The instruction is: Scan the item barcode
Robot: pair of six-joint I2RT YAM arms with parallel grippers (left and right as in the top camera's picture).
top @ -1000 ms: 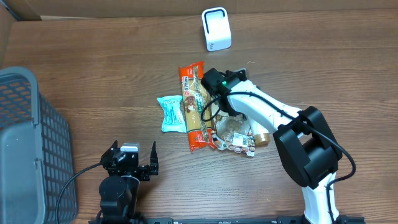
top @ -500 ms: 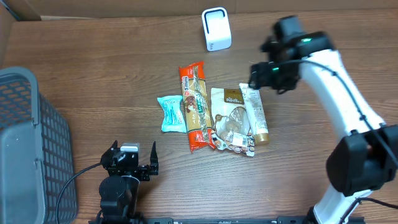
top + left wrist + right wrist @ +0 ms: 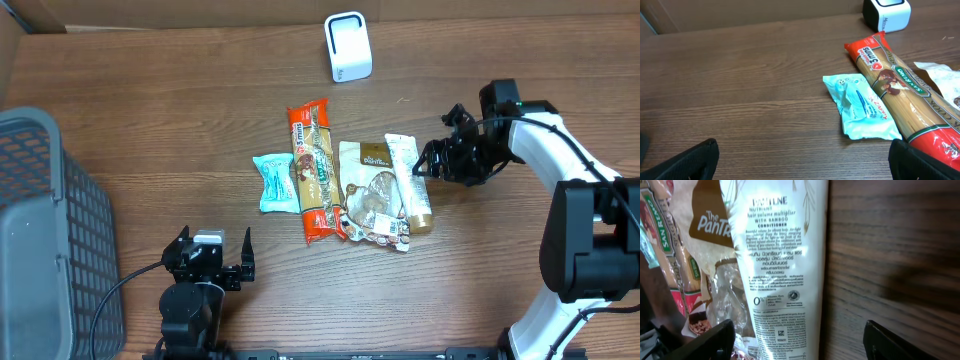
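- A brown wooden table (image 3: 150, 100), with a white scanner (image 3: 348, 47) at its far edge.
- The conditioner tube (image 3: 410, 187) lies flat against a snack bag (image 3: 365, 175), well apart from the scanner.
- My right gripper (image 3: 436, 163) hangs just beside the tube, fingers spread and empty.
- My left gripper (image 3: 210, 258) is wide open, holding nothing.

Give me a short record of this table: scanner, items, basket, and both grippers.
scanner: white, far side of table
items: spaghetti pack, teal packet, brown snack bag, conditioner tube, side by side
basket: grey, left edge
left gripper: open, empty, near edge
right gripper: open, empty, next to conditioner tube
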